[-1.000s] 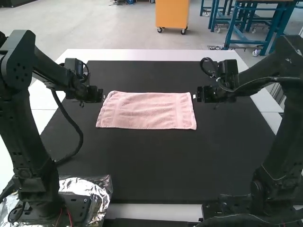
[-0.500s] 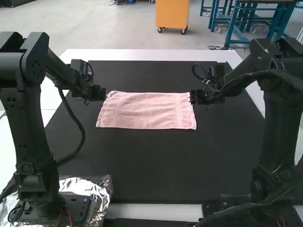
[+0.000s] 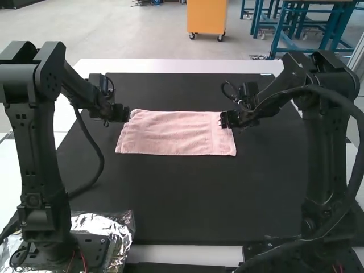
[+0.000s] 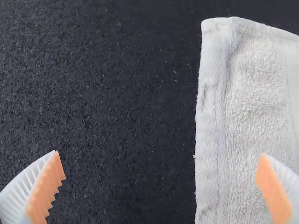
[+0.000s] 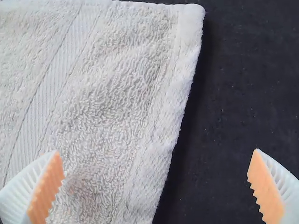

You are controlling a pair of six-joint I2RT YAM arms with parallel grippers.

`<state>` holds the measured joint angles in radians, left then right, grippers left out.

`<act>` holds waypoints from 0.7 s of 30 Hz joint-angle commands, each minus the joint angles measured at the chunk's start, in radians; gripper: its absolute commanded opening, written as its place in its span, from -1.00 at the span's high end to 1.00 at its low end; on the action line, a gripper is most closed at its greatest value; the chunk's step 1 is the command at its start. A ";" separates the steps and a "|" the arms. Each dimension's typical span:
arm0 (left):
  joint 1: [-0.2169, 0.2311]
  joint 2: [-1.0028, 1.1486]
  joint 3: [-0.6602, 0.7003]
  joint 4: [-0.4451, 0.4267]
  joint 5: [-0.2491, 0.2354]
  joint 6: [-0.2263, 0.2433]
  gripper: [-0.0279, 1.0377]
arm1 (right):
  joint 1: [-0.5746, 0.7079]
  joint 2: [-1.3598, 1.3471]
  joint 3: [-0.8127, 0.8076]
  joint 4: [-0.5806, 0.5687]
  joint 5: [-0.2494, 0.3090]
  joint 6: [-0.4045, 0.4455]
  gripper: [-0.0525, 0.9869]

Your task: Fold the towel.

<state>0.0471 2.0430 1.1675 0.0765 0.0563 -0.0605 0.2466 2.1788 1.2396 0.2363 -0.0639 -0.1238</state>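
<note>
The pink towel [image 3: 177, 133] lies spread in a wide rectangle on the black mat. My left gripper [image 3: 128, 115] is at the towel's left end near its far corner, and my right gripper [image 3: 222, 119] is over the right end. In the left wrist view, the towel's edge [image 4: 211, 126] runs between the widely parted fingers of my left gripper [image 4: 161, 179]. The right wrist view has my right gripper [image 5: 156, 179] open too, one finger above the towel [image 5: 110, 102] and the other above bare mat.
A black mat [image 3: 187, 193] covers most of the white table [image 3: 182, 66]. Crumpled silver foil [image 3: 116, 224] lies around the left arm's base, at the near left.
My right gripper has moved left from beside the towel to over its right end. The left gripper has shifted slightly right. The towel has stayed where it was.
</note>
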 commanded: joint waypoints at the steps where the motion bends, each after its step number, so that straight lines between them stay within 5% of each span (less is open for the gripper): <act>1: -0.024 0.008 0.027 0.017 0.002 0.018 -0.85 | 0.002 0.016 0.040 0.009 0.012 -0.011 -0.84; 21: -0.044 0.125 0.095 0.009 -0.065 0.039 -0.85 | 0.000 0.091 0.087 0.000 0.049 -0.037 -0.85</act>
<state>-0.0010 2.1483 1.2289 0.0841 0.0154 -0.0383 0.2466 2.2375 1.2999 0.2386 -0.0536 -0.1455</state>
